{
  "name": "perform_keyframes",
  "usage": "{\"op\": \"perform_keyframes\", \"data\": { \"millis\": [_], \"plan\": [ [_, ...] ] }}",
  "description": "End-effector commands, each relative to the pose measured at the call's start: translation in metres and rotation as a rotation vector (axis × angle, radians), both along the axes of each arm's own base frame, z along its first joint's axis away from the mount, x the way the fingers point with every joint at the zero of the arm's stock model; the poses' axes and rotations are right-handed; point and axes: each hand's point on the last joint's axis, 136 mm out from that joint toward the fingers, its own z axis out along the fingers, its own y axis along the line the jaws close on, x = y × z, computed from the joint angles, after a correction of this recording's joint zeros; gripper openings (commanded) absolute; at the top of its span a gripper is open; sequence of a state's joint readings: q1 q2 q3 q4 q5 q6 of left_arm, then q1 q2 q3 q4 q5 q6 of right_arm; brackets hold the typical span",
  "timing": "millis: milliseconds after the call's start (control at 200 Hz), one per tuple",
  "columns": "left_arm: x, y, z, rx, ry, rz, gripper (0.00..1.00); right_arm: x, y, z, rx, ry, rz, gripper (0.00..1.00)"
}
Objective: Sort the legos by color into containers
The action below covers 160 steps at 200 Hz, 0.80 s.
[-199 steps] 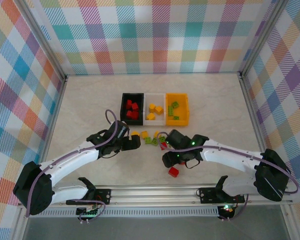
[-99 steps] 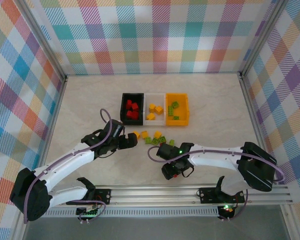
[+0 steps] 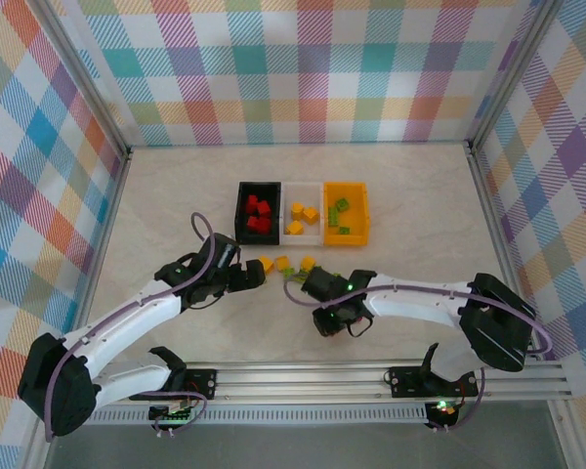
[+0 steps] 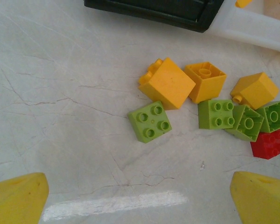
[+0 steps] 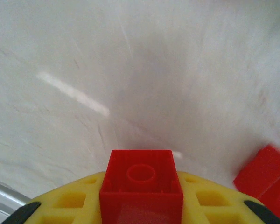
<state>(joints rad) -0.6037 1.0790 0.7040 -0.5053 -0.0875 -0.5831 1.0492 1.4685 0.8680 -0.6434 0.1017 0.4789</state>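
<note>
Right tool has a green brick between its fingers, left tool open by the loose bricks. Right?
Not quite. The brick in the right tool is red, not green, as the right wrist view shows. The rest holds: the left tool is open by the loose bricks.

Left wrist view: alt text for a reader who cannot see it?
Loose legos lie on the pale table: three yellow-orange, several lime green, one red brick at the right edge. The open left gripper shows yellow fingertips in the bottom corners; the black bin and white bin edge the top.
</note>
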Motion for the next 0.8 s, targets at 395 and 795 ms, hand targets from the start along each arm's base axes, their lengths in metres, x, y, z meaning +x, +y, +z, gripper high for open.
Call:
{"op": "perform_keyframes", "data": {
  "millis": [395,795],
  "plan": [
    [-0.013,0.025,0.005,0.023,-0.006,0.051,1.00,0.187,0.136,0.117,0.346,-0.253,0.056,0.31],
    [-0.012,0.022,0.000,0.015,0.011,0.045,1.00,0.270,0.168,0.099,0.311,-0.260,0.003,0.38]
  ]
}}
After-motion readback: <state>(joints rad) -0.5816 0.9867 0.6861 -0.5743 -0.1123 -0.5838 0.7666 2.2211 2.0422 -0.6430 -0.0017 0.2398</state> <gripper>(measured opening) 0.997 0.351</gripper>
